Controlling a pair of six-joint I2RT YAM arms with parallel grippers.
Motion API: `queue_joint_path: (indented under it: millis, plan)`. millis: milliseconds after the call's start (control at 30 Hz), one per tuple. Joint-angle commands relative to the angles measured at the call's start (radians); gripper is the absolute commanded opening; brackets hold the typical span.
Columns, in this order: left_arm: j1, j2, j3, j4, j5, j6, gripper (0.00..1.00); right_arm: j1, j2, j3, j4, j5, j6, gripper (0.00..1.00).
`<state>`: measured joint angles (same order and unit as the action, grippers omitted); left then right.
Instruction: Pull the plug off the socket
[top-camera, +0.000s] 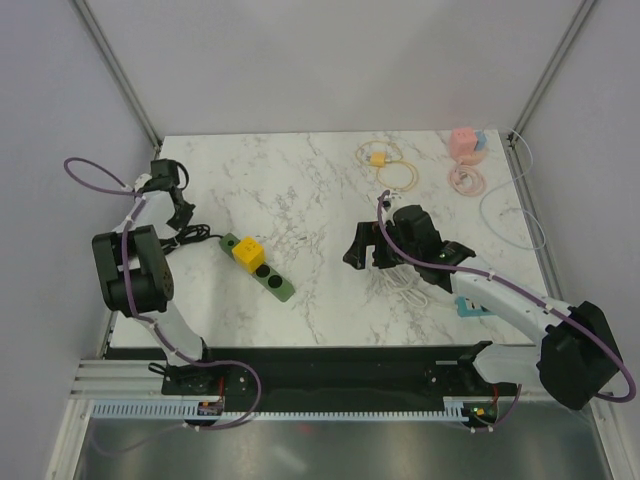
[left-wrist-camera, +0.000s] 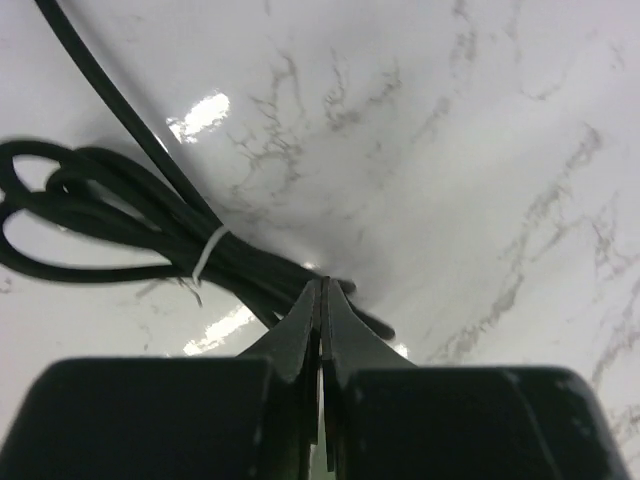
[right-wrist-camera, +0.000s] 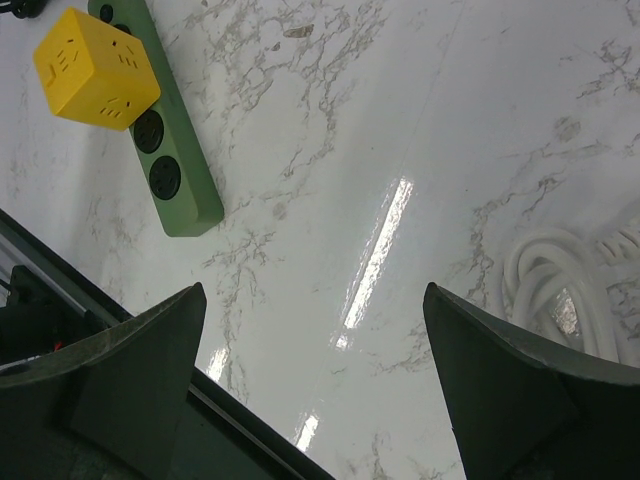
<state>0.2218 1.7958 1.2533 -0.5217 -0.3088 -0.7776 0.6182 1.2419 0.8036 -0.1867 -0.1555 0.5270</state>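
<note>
Plug, yellow, sits seated in the green strip on the desk. Left claw closed, tips at the black cord. Right claw wide open, right of the strip.

The left pincer is at the bottom of the picture, big and dark. Its two fingers are pressed flat together, with only a thin line between them. They come to a point in the middle.

Right at that point lies a black cord. The cord is folded into long loops on the left side. A little white tie is wrapped around the loops and keeps them in a bunch. One loose piece of cord runs up to the top left corner.

It is too hard to see if any cord is caught between the tips.

The table is white with thin grey lines. It is shiny, with bright spots of light.
</note>
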Motion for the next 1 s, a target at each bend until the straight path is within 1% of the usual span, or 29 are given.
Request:
queue_joint_path:
  millis: [0, 67, 167, 300, 333, 367, 400, 433, 500, 600, 633, 667, 700, 733, 800, 967]
  plan:
    - [-0.03, -0.056, 0.008, -0.038, -0.001, -0.026, 0.02, 0.003, -0.019, -0.009, 0.03, 0.013, -0.009, 0.98]
    - [-0.053, -0.047, 0.027, -0.037, 0.004, 0.003, 0.02, 0.003, -0.022, -0.01, 0.029, 0.013, -0.009, 0.98]
    - [-0.111, -0.015, 0.067, -0.049, -0.032, 0.05, 0.02, 0.003, -0.03, -0.014, 0.029, 0.016, -0.009, 0.98]
    - [-0.131, -0.024, 0.066, -0.063, -0.033, 0.037, 0.02, 0.003, -0.027, -0.012, 0.03, 0.011, -0.009, 0.98]
    - [-0.133, -0.027, 0.069, -0.061, -0.032, 0.046, 0.19, 0.005, -0.032, -0.014, 0.029, 0.01, -0.009, 0.98]
    - [-0.131, -0.03, 0.078, -0.061, -0.035, 0.061, 0.39, 0.005, -0.03, -0.017, 0.029, 0.008, -0.01, 0.98]
    - [-0.133, -0.03, 0.087, -0.063, -0.041, 0.075, 0.53, 0.003, -0.036, -0.018, 0.029, 0.008, -0.01, 0.98]
    - [-0.13, -0.03, 0.107, -0.07, -0.044, 0.098, 0.64, 0.003, -0.038, -0.02, 0.027, 0.01, -0.013, 0.98]
    - [-0.119, -0.036, 0.13, -0.089, -0.059, 0.113, 0.68, 0.003, -0.041, -0.024, 0.027, 0.013, -0.016, 0.98]
    - [-0.089, -0.061, 0.126, -0.092, -0.05, 0.109, 0.75, 0.005, -0.035, -0.021, 0.026, 0.007, -0.018, 0.98]
    - [-0.078, -0.064, 0.123, -0.092, -0.046, 0.106, 0.79, 0.005, -0.033, -0.02, 0.026, 0.005, -0.018, 0.98]
    - [-0.064, -0.065, 0.12, -0.093, -0.036, 0.101, 0.82, 0.005, -0.033, -0.018, 0.026, 0.004, -0.018, 0.98]
    - [-0.033, -0.065, 0.115, -0.095, 0.005, 0.087, 0.82, 0.005, -0.03, -0.017, 0.026, 0.002, -0.018, 0.98]
    - [-0.013, -0.059, 0.11, -0.097, 0.026, 0.08, 0.86, 0.005, -0.029, -0.014, 0.026, -0.003, -0.018, 0.98]
    - [0.031, -0.05, 0.104, -0.095, 0.078, 0.051, 0.87, 0.003, -0.025, -0.011, 0.026, -0.006, -0.018, 0.98]
    - [0.096, -0.015, 0.075, -0.087, 0.137, -0.018, 0.88, 0.003, -0.016, 0.0, 0.026, -0.01, -0.018, 0.98]
